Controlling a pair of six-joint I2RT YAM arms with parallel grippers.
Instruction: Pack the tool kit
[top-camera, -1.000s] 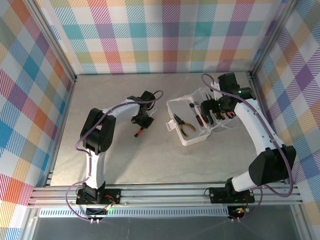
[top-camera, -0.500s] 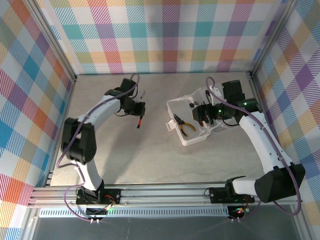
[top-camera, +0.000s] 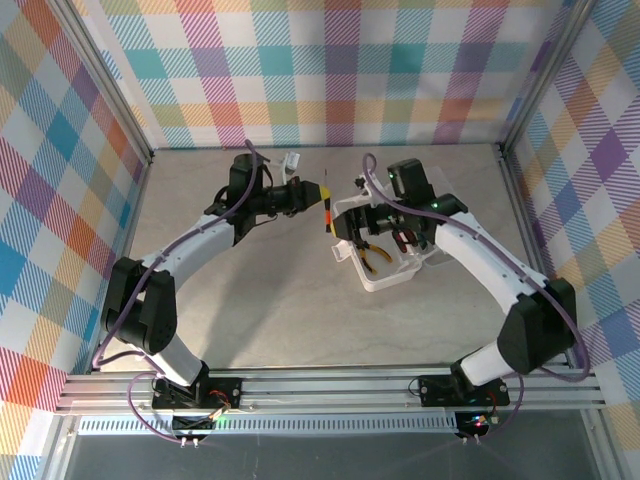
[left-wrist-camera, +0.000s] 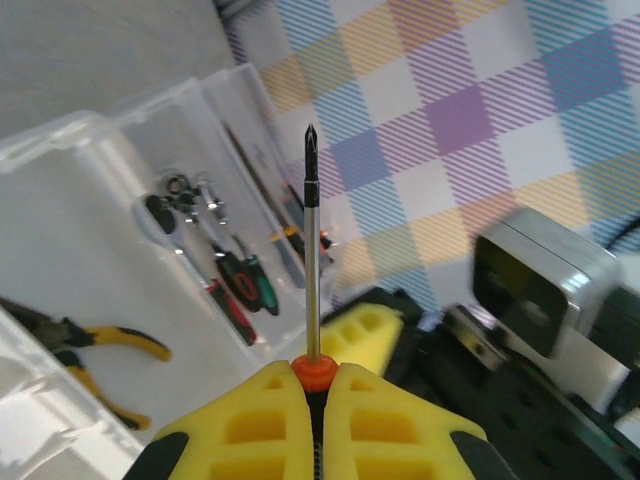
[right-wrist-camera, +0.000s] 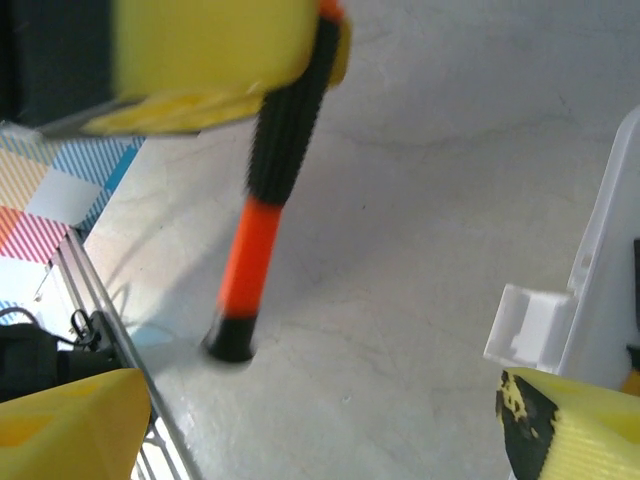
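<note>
Orange-and-black screwdriver held in the air just left of the tool kit box on the tabletop.
Left claw pinches its handle and right claw is spread, facing it. For a likely handover, centre the handle between the right fingers, then close before the left lets go.

One plastic box, one yellow-handled pliers, one orange-handled screwdriver, perhaps five other small tools.

Grey table, translucent white box lying on its right half
</note>
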